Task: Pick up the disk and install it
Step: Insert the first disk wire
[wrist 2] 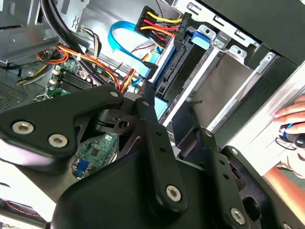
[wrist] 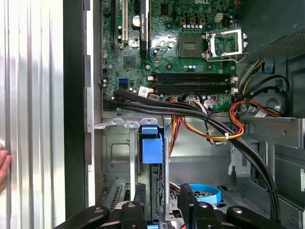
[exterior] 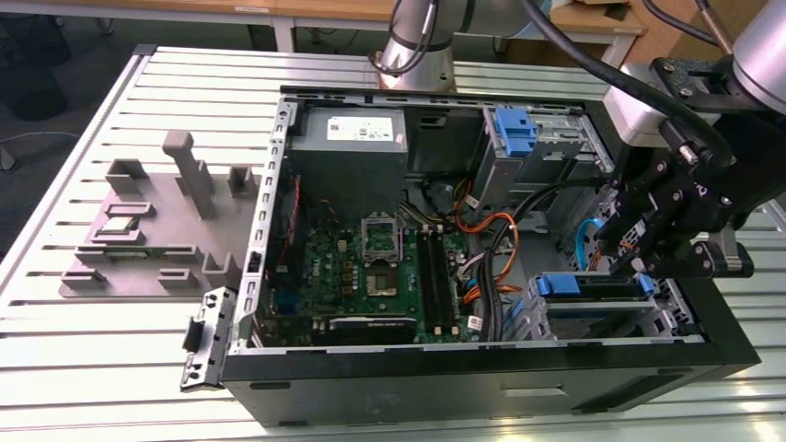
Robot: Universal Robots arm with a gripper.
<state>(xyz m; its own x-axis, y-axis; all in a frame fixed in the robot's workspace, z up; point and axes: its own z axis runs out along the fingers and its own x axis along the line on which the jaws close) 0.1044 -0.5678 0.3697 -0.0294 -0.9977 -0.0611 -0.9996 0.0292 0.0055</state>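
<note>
The disk (exterior: 590, 285) stands on edge in the drive cage (exterior: 577, 318) at the front corner of the open computer case (exterior: 491, 359), on the exterior view's right. Its blue frame tab (wrist: 151, 145) shows in both wrist views (wrist 2: 200, 39). My black gripper (exterior: 627, 267) hangs just above it. In the first wrist view the gripper (wrist: 163, 202) is open, one finger (wrist: 139, 205) close beside the disk and the other (wrist: 187, 200) apart from it. In the second wrist view the gripper (wrist 2: 176, 114) straddles the disk's end.
Black and orange cables (wrist: 205, 124) run between the motherboard (wrist: 190, 47) and the cage. A blue flat cable (wrist: 205, 193) lies beside the disk. A bare blue bracket (exterior: 516, 129) sits in the upper bay. A grey fixture (exterior: 147, 230) stands on the slatted table. A person's hand (wrist 2: 290, 114) rests outside the case.
</note>
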